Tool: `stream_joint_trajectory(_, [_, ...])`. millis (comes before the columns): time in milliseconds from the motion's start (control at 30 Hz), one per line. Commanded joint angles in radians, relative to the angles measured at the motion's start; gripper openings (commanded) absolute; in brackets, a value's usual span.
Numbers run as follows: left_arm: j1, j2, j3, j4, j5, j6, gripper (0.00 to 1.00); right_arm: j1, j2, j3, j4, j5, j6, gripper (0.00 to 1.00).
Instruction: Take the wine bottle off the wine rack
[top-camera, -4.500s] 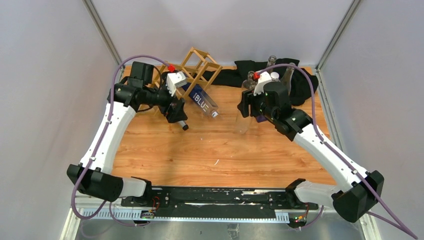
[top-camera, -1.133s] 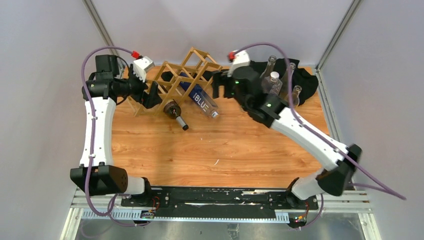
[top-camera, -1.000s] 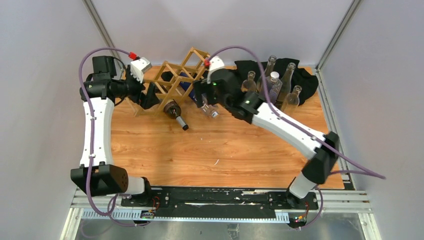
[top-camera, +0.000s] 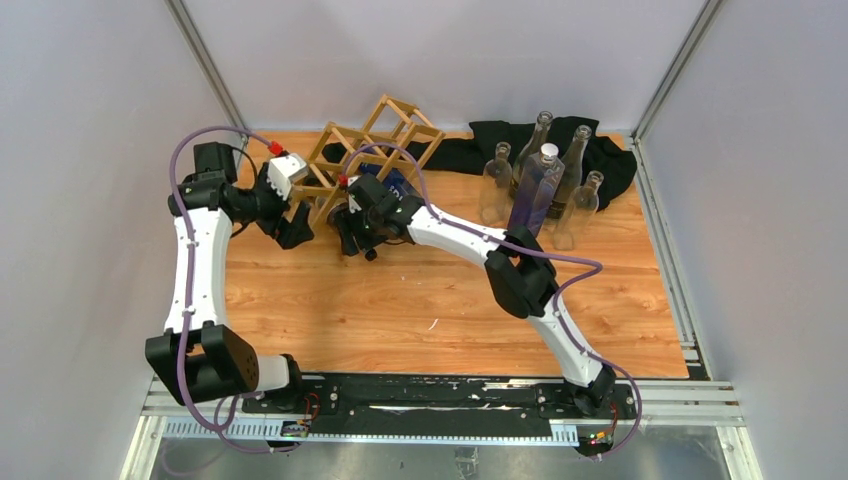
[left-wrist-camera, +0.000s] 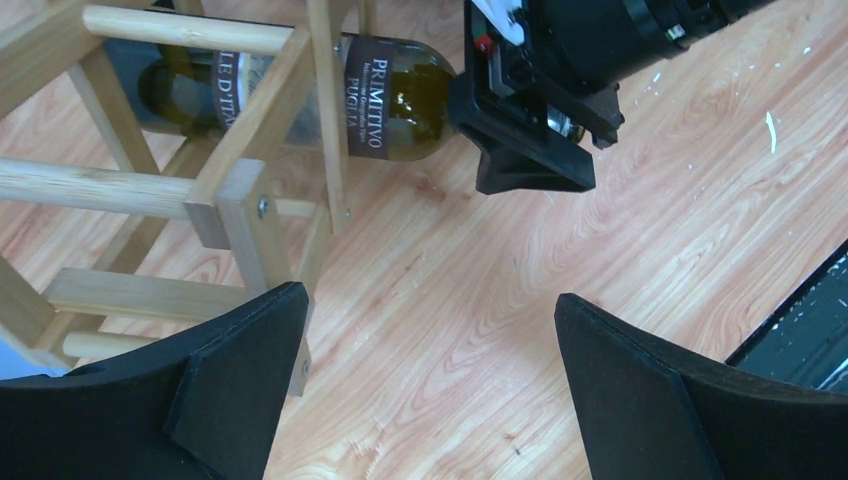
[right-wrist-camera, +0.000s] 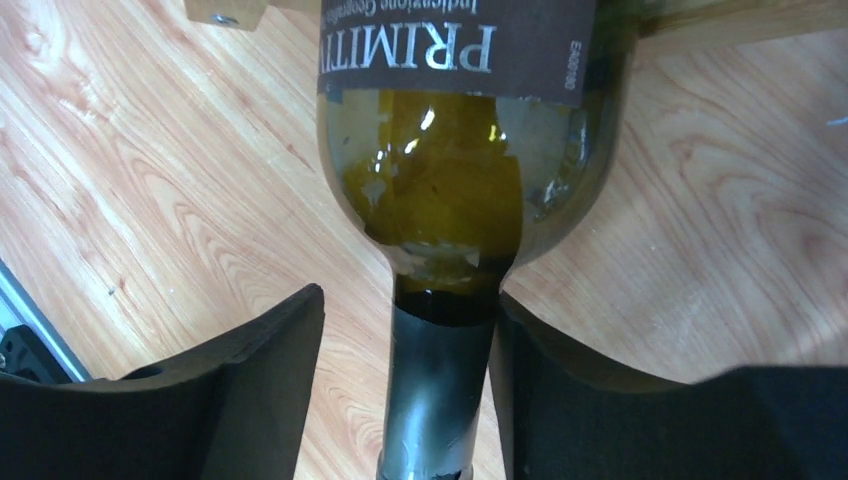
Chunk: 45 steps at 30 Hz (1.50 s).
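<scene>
The wine bottle (right-wrist-camera: 455, 150), dark green glass with a brown "Primitivo" label, lies in a low cell of the wine rack (top-camera: 370, 145), its neck pointing out over the table. My right gripper (right-wrist-camera: 408, 300) straddles that neck. The right finger (right-wrist-camera: 560, 400) rests against the neck, while a gap still shows at the left finger (right-wrist-camera: 250, 390). The left wrist view shows the bottle (left-wrist-camera: 390, 100), the rack (left-wrist-camera: 240, 190) and the right gripper (left-wrist-camera: 530, 130) at the bottle's shoulder. My left gripper (left-wrist-camera: 425, 297) hangs wide open over bare wood just beside the rack's near-left corner (top-camera: 293, 228).
Several empty clear bottles (top-camera: 560, 190) and a purple one (top-camera: 530, 200) stand at the back right, in front of a black cloth (top-camera: 470, 150). A blue bottle (top-camera: 378, 180) in the rack is mostly hidden by my right arm (top-camera: 450, 235).
My right arm has swung left from the blue bottle to the dark wine bottle's neck, and its jaws have narrowed around it. The left gripper moved left, away from the bottle, still open.
</scene>
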Motion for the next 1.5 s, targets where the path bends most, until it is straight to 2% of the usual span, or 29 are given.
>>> stream_joint_trajectory(0, [0.006,-0.033,-0.04,-0.007,0.018,0.08,1.0,-0.016,-0.006,-0.029,0.088,-0.037,0.066,0.59])
stream_joint_trajectory(167, [0.006,-0.054,-0.07,-0.007,0.013,0.134,1.0,-0.018,-0.032,-0.087,0.158,-0.075,0.102,0.43])
stream_joint_trajectory(233, [0.005,-0.058,-0.077,-0.007,0.01,0.149,1.0,-0.018,-0.039,-0.094,0.167,-0.085,0.109,0.32])
stream_joint_trajectory(300, [0.006,-0.062,-0.083,-0.006,0.01,0.159,1.0,-0.018,-0.053,-0.114,0.183,-0.094,0.117,0.13])
stream_joint_trajectory(367, [0.005,-0.066,-0.092,-0.007,0.011,0.177,1.0,-0.019,-0.076,-0.146,0.203,-0.1,0.123,0.01])
stream_joint_trajectory(833, [0.006,-0.057,-0.137,-0.007,-0.022,0.32,1.0,-0.021,-0.341,-0.439,0.41,-0.178,0.194,0.0])
stream_joint_trajectory(1067, [-0.005,-0.065,-0.162,-0.021,0.028,0.444,1.0,-0.019,-0.498,-0.591,0.436,-0.212,0.226,0.0])
stream_joint_trajectory(1333, [-0.191,-0.111,-0.215,-0.019,-0.03,0.569,1.0,-0.018,-0.706,-0.755,0.402,-0.247,0.247,0.0])
stream_joint_trajectory(1467, [-0.296,-0.106,-0.192,-0.019,-0.084,0.6,1.0,-0.017,-0.815,-0.802,0.307,-0.26,0.224,0.0])
